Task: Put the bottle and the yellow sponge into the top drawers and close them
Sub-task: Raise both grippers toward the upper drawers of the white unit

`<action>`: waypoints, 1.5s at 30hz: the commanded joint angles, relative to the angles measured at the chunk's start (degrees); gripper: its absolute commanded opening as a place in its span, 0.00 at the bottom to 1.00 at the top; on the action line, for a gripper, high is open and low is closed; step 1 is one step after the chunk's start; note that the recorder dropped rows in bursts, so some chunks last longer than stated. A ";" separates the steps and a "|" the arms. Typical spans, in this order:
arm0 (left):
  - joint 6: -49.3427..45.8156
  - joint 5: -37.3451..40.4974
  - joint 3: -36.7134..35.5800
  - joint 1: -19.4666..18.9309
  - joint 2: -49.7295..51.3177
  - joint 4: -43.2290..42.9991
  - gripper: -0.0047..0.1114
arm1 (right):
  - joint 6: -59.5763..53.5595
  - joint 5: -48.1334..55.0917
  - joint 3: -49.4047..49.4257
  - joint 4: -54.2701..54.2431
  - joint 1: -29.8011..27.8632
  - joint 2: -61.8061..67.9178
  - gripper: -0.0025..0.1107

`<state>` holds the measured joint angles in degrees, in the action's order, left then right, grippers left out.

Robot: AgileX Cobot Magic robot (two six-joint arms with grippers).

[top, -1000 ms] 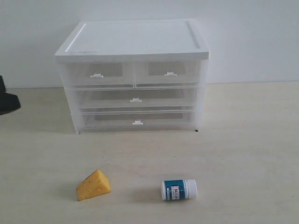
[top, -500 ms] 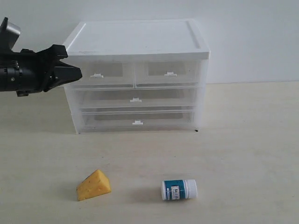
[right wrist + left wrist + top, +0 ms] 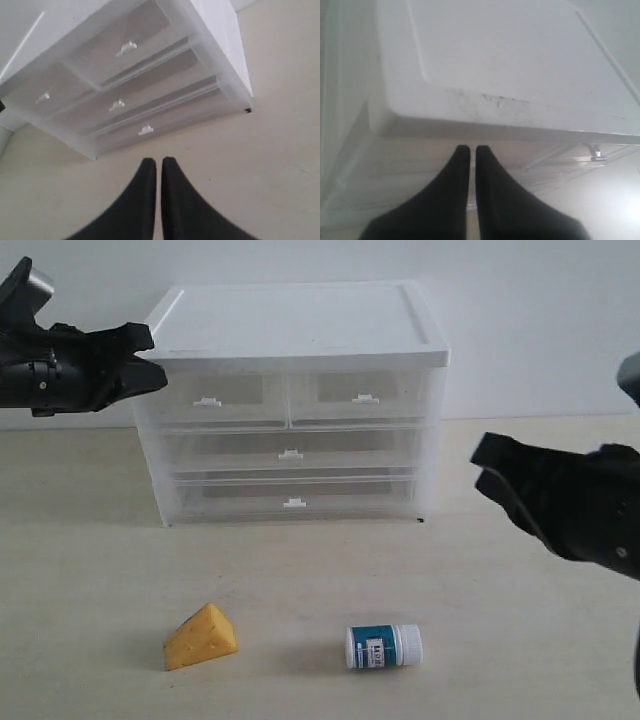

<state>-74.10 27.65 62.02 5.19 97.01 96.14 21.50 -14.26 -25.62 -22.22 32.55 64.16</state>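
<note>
**Both grippers closed and empty; items on table, drawers shut**

The left gripper [image 3: 152, 362] hangs beside the cabinet's [image 3: 290, 330] upper left corner, its fingers pressed together and holding nothing. The right gripper [image 3: 482, 458], likewise pinched closed and empty, is off the cabinet's right side, above the table [image 3: 520, 640].

The yellow sponge [image 3: 200, 637] lies on the table in front of the cabinet, to the left, well below and apart from the left gripper. The bottle [image 3: 384, 647] lies on its side to the sponge's right, cap pointing right, nearer the right gripper but clear of it. Both top drawers [image 3: 210, 400] are pushed in, as are the two full-width drawers beneath.

The surface is a pale beige tabletop; behind it stands a plain white wall [image 3: 520, 320].

Compared with half a second ago, the right arm has entered the view and the left gripper has shifted slightly. Sponge and bottle have not moved.
</note>
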 commanded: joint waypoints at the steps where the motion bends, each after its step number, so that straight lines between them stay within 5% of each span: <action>1: -1.63 0.25 1.24 0.06 2.16 -2.11 0.07 | 7.31 -3.37 -6.08 3.85 -0.05 6.46 0.02; 11: -2.57 0.64 3.00 0.06 5.08 -2.55 0.07 | 28.21 -3.77 -16.38 18.39 -3.02 16.76 0.02; 14: -2.57 0.64 3.00 0.06 5.08 -2.66 0.07 | 51.34 -7.83 -16.60 40.66 -9.51 19.32 0.02; 16: -2.57 0.64 3.00 0.06 5.08 -2.66 0.07 | 69.32 -20.25 -16.74 59.60 -15.46 22.27 0.02; 19: -2.57 0.77 3.37 0.06 5.32 -2.56 0.07 | 81.84 -36.91 -18.20 71.78 -23.11 28.88 0.02; 30: -8.63 0.32 4.77 0.17 5.32 1.02 0.07 | 81.79 -51.42 -22.64 71.95 -25.50 45.81 0.02; 45: -7.66 -9.75 8.01 3.41 5.67 -5.65 0.08 | 84.78 -47.17 -28.35 75.41 -24.58 47.37 0.02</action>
<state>-81.70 24.23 68.50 8.69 102.51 87.99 106.63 -62.41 -53.59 52.84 7.59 111.56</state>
